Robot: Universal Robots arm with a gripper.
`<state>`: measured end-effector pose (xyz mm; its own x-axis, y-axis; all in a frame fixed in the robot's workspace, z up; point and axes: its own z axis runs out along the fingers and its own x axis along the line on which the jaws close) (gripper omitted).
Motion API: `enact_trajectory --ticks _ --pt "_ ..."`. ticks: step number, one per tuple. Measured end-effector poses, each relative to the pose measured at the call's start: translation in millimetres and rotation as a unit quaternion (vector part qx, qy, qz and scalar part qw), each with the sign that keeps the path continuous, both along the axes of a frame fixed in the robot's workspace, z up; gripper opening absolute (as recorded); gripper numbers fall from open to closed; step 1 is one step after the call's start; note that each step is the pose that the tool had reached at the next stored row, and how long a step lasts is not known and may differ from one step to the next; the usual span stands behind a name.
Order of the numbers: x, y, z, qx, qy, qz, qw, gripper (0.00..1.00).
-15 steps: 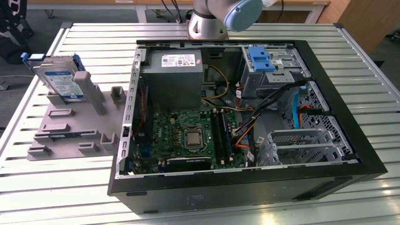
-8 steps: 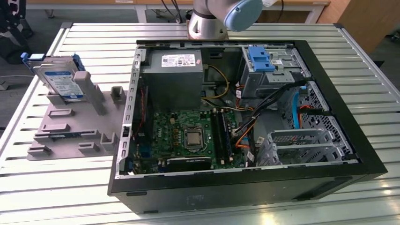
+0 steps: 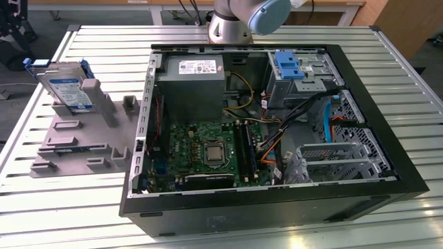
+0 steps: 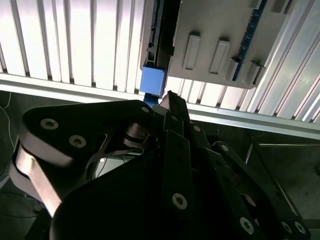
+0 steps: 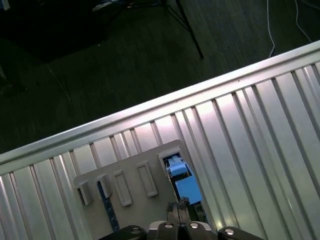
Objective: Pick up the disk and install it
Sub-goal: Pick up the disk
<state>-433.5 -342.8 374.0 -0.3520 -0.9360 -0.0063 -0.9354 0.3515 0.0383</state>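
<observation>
- Step in hand, as judged: pick-up not yet made. The disk (image 3: 66, 88) stands on edge, leaning, in a grey holder (image 3: 83, 140) at approx. 10 o'clock in the exterior view. It's well apart from the open PC case (image 3: 277, 207), which lies at 3 o'clock from it.
- Claw (image 5: 177, 206) in the first wrist view: tips pinched together, nothing btwn them. It hangs above the holder's end, near the disk's blue bracket (image 5: 187, 187). The second wrist view agrees: claw (image 4: 169, 97) narrow, bracket (image 4: 152, 82) just beyond.
- Doing it well (judgement): spread tips wider than the disk's thickness before descending, and centre over the bracket end. Clamp the flat faces, not plastic tabs alone. Lift straight along the slot so the frame doesn't snag the holder's walls.
- Count: 1 disk, 1 claw, 1 holder, 1 case, all on 1 slatted worktop (image 3: 104, 36).
</observation>
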Motion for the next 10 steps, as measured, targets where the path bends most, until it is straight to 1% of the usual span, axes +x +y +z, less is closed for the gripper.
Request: enact_trajectory --ticks 4,10 --pt "0.0 0.0 -0.1 0.0 0.0 0.021 0.9998 0.11" --pt "0.0 0.0 -0.3 0.0 0.0 0.053 0.9986 0.11"
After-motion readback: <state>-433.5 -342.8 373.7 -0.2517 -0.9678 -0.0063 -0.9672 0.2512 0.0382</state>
